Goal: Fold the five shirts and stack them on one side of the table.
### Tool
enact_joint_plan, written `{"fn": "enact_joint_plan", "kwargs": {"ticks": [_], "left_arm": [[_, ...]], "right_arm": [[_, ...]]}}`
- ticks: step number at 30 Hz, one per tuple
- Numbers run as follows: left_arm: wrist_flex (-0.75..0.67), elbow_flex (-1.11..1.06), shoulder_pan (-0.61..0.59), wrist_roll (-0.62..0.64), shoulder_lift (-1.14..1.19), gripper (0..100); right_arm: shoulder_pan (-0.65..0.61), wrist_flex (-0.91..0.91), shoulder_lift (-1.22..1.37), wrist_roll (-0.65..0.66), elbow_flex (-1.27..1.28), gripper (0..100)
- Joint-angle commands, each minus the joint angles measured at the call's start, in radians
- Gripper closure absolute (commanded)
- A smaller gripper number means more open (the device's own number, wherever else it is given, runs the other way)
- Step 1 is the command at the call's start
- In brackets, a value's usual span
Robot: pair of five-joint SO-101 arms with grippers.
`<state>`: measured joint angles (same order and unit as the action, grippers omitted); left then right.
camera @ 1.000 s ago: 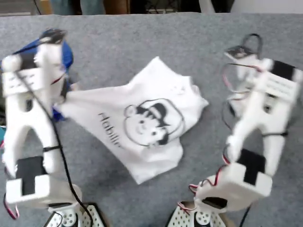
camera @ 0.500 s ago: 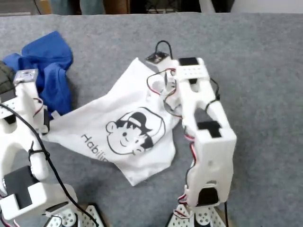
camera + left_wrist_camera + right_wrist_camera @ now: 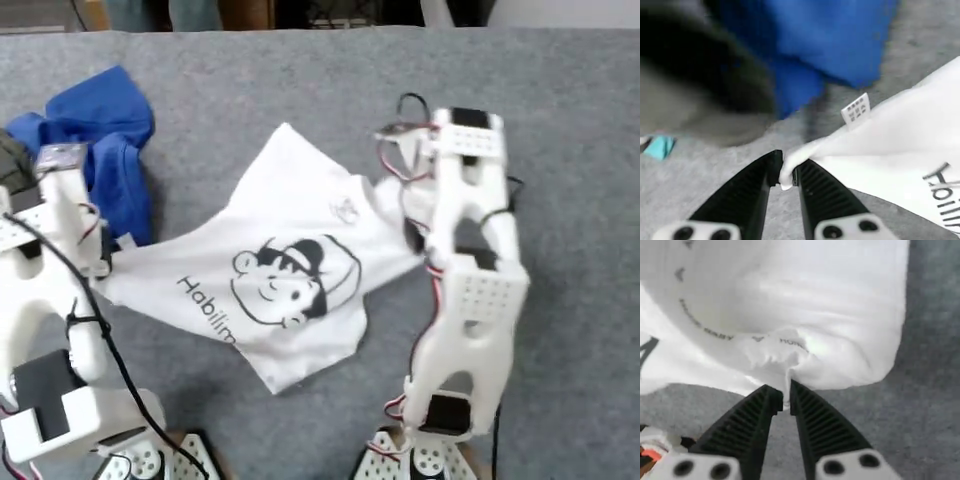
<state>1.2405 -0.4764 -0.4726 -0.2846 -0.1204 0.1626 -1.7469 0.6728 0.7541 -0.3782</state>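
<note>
Right hand (image 3: 784,396) shifted right, white shirt (image 3: 290,280) stretched crosswise to left hand (image 3: 786,172)

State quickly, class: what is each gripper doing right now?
Left gripper: closed on an edge of the white shirt.
Right gripper: closed on another edge of the white shirt.

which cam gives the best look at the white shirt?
High view: the whole white shirt lies spread on the table, print up. Left wrist view shows one corner pinched in the left gripper; right wrist view, a bunched edge in the right gripper.
</note>
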Motion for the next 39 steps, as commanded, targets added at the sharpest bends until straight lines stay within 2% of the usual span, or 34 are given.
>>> {"fn": "enact_joint_plan", "kwargs": {"ticks": [1, 4, 6, 12, 15, 19, 21, 24, 27, 31, 34, 36, 39], "left_arm": [[-0.009, 0.035, 0.067, 0.009, -0.038, 97], [-0.015, 0.035, 0.094, 0.015, -0.038, 97], [-0.046, 0.035, 0.093, 0.069, -0.038, 97], [-0.057, 0.035, 0.117, 0.086, -0.037, 97], [-0.051, 0.033, 0.113, 0.021, -0.037, 97], [-0.049, 0.025, 0.073, -0.083, -0.037, 97], [-0.049, 0.025, 0.039, -0.141, -0.037, 97], [-0.028, 0.025, -0.005, -0.253, -0.037, 97], [0.006, 0.016, -0.038, -0.384, -0.038, 97], [0.048, -0.002, -0.102, -0.540, -0.048, 97], [0.115, -0.002, -0.136, -0.671, -0.048, 97], [0.141, -0.002, -0.166, -0.743, -0.048, 97], [0.141, -0.004, -0.179, -0.755, -0.038, 97]], "right_arm": [[0.101, -0.021, -0.225, 0.112, 0.257, 98.5], [0.196, -0.020, -0.406, 0.227, 0.414, 98.5], [0.265, -0.020, -0.530, 0.318, 0.486, 98.5], [0.420, -0.020, -0.874, 0.568, 0.601, 98.3], [0.428, -0.020, -0.970, 0.583, 0.591, 96.3], [0.385, -0.021, -1.012, 0.572, 0.518, 82.7], [0.319, -0.021, -1.004, 0.505, 0.473, 77.0], [0.118, -0.018, -0.932, 0.318, 0.447, 73.7], [-0.083, 0.060, -0.791, 0.110, 0.406, 75.2], [-0.218, 0.229, -0.539, -0.141, 0.308, 83.8], [-0.265, 0.255, -0.325, -0.209, 0.179, 92.8], [-0.282, 0.236, -0.191, -0.230, 0.081, 95.0], [-0.305, 0.127, -0.033, -0.239, -0.064, 94.9]]}}
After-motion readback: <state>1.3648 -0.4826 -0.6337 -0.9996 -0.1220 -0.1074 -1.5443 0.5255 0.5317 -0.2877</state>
